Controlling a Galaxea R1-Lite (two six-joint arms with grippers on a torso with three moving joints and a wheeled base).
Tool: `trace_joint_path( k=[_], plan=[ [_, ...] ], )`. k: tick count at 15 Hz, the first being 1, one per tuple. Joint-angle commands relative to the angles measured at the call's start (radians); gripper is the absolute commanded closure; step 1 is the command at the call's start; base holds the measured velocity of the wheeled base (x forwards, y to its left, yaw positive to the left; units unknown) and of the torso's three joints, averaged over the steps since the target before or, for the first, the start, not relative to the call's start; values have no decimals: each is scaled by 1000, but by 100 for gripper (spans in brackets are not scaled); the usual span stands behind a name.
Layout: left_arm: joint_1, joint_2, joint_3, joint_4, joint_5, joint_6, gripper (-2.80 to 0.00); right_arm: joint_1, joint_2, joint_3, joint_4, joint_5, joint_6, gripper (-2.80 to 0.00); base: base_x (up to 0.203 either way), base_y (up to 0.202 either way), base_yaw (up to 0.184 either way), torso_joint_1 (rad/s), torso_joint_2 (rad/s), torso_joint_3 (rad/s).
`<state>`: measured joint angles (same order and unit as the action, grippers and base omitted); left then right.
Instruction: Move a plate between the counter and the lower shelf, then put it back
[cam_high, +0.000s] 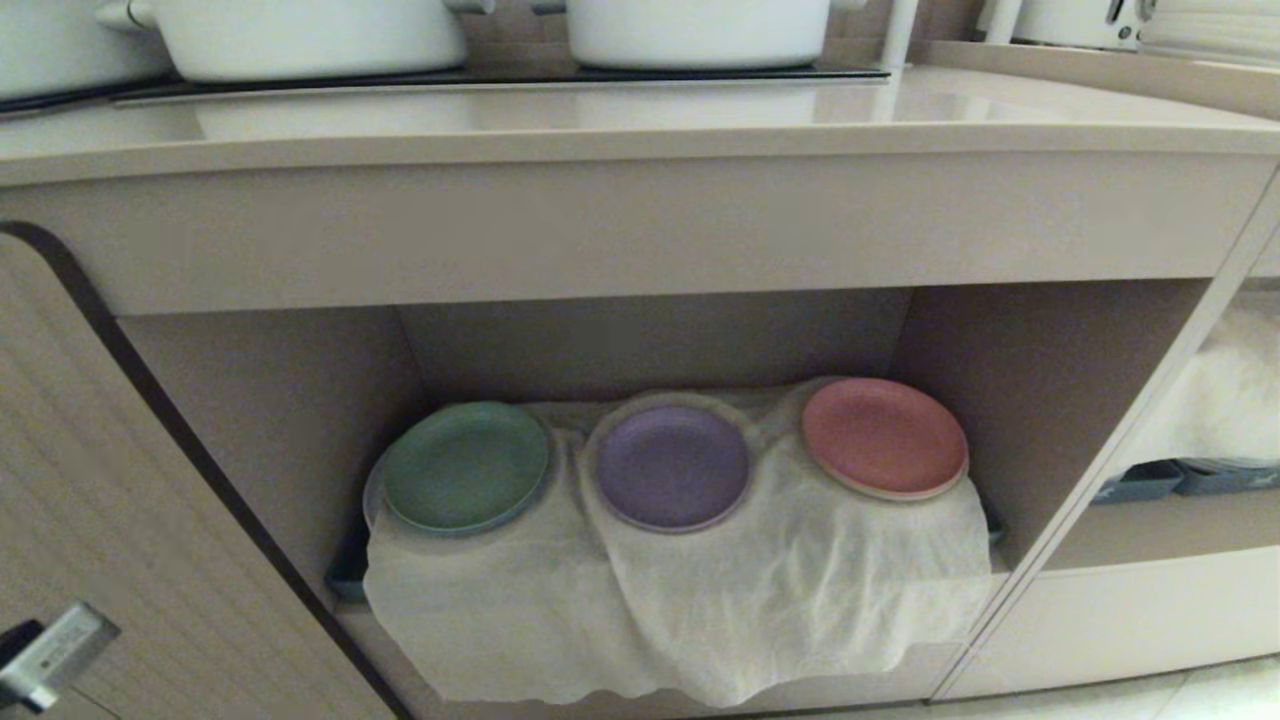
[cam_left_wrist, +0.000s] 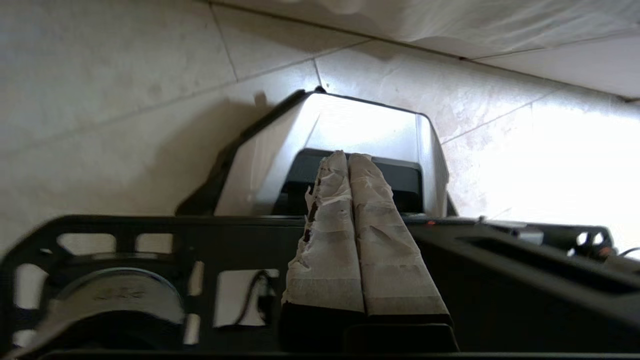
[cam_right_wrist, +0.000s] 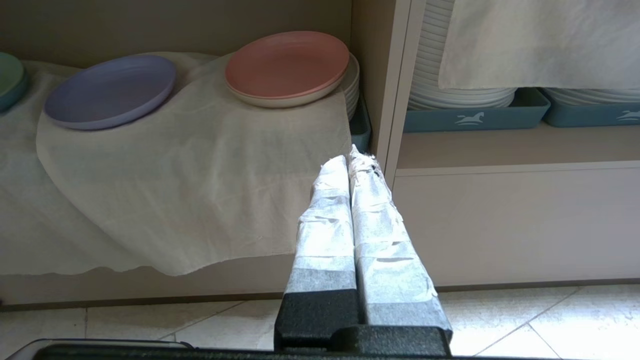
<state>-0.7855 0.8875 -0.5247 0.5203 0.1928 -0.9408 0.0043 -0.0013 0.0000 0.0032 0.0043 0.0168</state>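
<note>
**Lavender plate resting on the draped lower shelf, both end effectors empty**

Nearest the robot, the left end effector (cam_left_wrist: 348, 159) hangs over the tiled floor (cam_left_wrist: 125, 85), its two tape-wrapped fingers (cam_left_wrist: 327, 235) pressed together with nothing between them; below it lies part of the robot's own white and black base (cam_left_wrist: 360, 127). The right end effector (cam_right_wrist: 356, 156) is likewise closed and empty, low in front of the cabinet and pointing toward the upright divider (cam_right_wrist: 395, 90) between the two recesses. Only part of the left arm shows in the head view.

Beyond them, the white cloth (cam_high: 700, 600) hangs over the front edge of the lower shelf (cam_high: 1040, 400) and covers its base. On that cloth sit three plates in a row. The plate (cam_high: 672, 466), lavender, is in the middle and lies flat. The green plate (cam_high: 466, 466) is to its left and the pink plate (cam_high: 884, 436) to its right, the latter on top of a stack of white plates (cam_right_wrist: 352, 82) that shows at the cloth's edge. The three are close together, but their rims do not touch.

In the neighbouring recess to the right, more stacked white plates (cam_right_wrist: 450, 95) sit in blue trays (cam_right_wrist: 475, 117) under another cloth (cam_right_wrist: 540, 40).

Above and farthest back, the bench (cam_high: 640, 125) runs across the view, glossy beige, with white pots (cam_high: 310, 35) standing on a black hob panel (cam_high: 500, 75).
</note>
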Motion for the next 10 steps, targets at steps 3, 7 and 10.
trace_joint_path(
  k=[3, 7, 10],
  plan=[
    [0, -133, 29, 21, 14, 79, 0, 0, 1, 0, 0, 0, 0, 0, 0, 0, 0, 0, 0, 0],
    [48, -197, 28, 14, 30, 215, 0, 0, 1, 0, 0, 0, 0, 0, 0, 0, 0, 0, 0, 0],
    [251, -238, 30, -1, -41, 417, 0, 2, 1, 0, 0, 0, 0, 0, 0, 0, 0, 0, 0, 0]
  ],
)
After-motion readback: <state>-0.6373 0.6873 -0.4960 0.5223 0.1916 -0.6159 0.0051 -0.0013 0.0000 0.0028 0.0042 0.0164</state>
